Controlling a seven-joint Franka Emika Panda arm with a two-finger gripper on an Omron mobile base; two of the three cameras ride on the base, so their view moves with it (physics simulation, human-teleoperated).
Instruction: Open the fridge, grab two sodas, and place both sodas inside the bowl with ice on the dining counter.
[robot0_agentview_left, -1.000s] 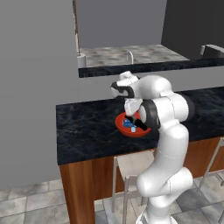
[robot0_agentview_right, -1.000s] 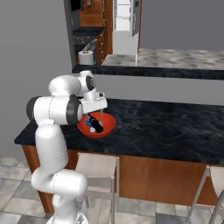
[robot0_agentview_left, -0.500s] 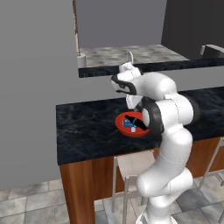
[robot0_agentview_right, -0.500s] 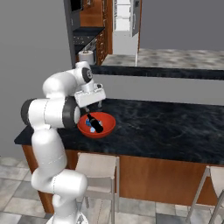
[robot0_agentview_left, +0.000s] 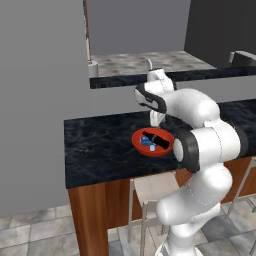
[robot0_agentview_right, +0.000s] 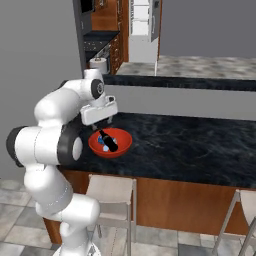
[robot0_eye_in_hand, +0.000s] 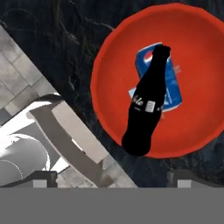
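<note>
Hand view looks straight down on the bowl (robot0_eye_in_hand: 159, 81), and both sodas are already in it: the blue can (robot0_eye_in_hand: 168, 83) lies flat with the black cola bottle (robot0_eye_in_hand: 146, 105) across the top of it. The bottle's neck points away from the fingers and its fat end hangs over the bowl rim on the near side. So I'd say the drop is done and the step in hand is just backing off cleanly.

My advice for that: lift straight up first, no sideways swing until the fingers are well above the rim, because that bottle base is perched on the edge and a nudge could roll it out onto the dining counter (robot0_agentview_left: 105, 145).

The gripper (robot0_agentview_right: 101, 124) hangs just above the bowl's far-left edge in the right base view, touching nothing. The two dark fingertips (robot0_eye_in_hand: 43, 178) barely poke up at the bottom of the hand view, spread wide apart with nothing between them, so the hand is empty and open. The bowl sits directly below and a bit ahead of it.
</note>
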